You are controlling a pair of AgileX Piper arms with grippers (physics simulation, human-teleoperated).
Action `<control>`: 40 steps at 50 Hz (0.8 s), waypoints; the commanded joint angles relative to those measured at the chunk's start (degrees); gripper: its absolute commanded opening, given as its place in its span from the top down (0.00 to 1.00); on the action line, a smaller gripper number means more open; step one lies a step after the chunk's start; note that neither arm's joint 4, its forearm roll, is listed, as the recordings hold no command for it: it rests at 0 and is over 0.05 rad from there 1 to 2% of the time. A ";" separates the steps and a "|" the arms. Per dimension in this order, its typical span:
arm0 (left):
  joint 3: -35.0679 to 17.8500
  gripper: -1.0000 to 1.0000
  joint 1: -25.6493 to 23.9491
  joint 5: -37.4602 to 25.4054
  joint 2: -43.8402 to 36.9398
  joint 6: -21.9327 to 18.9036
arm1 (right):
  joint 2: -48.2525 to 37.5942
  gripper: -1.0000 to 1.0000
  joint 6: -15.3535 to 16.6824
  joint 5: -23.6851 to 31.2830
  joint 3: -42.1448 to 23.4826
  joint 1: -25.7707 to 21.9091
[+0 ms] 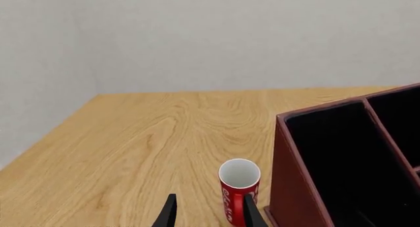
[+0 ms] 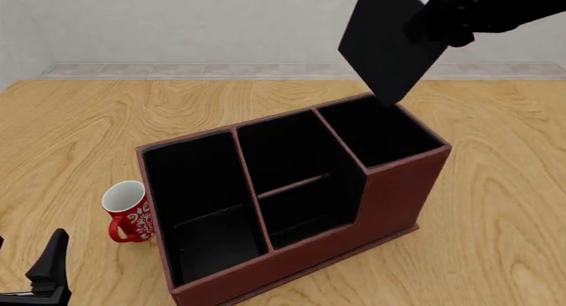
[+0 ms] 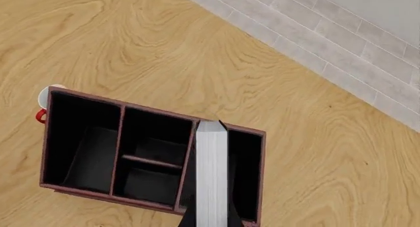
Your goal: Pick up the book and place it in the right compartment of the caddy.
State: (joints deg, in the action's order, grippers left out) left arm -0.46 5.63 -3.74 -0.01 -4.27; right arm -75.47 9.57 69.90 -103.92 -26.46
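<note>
In the front view the black book (image 2: 389,44) hangs tilted in the air, my right gripper (image 2: 431,21) shut on its upper part. Its lower corner hovers just over the far rim of the right compartment (image 2: 380,130) of the red-brown caddy (image 2: 389,200). The right wrist view looks down the book's white page edge (image 3: 212,173), which lies over the right compartment (image 3: 246,173) of the caddy (image 3: 47,138). My left gripper (image 1: 210,214) is open and low near the table's front left (image 2: 44,273), holding nothing.
A red mug (image 2: 128,213) with a white interior stands upright just left of the caddy, close ahead of my left gripper's fingers (image 1: 253,214). The caddy's long section (image 2: 199,200) and middle section with a crossbar (image 2: 292,180) are black inside. A wall bounds the table's far side.
</note>
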 commanded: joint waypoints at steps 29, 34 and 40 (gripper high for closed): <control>0.34 0.00 0.57 -0.70 0.00 -0.53 | -5.60 1.00 -1.83 0.00 0.66 5.16; 0.34 0.00 0.64 -0.72 0.00 -0.60 | -5.88 1.00 -1.80 0.00 0.95 5.67; 0.41 0.00 0.84 -0.94 0.00 -0.61 | -6.15 1.00 -1.77 0.00 1.63 5.72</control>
State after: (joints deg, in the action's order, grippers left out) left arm -0.10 6.27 -4.49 -0.01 -4.83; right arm -81.28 9.10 69.90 -102.29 -21.08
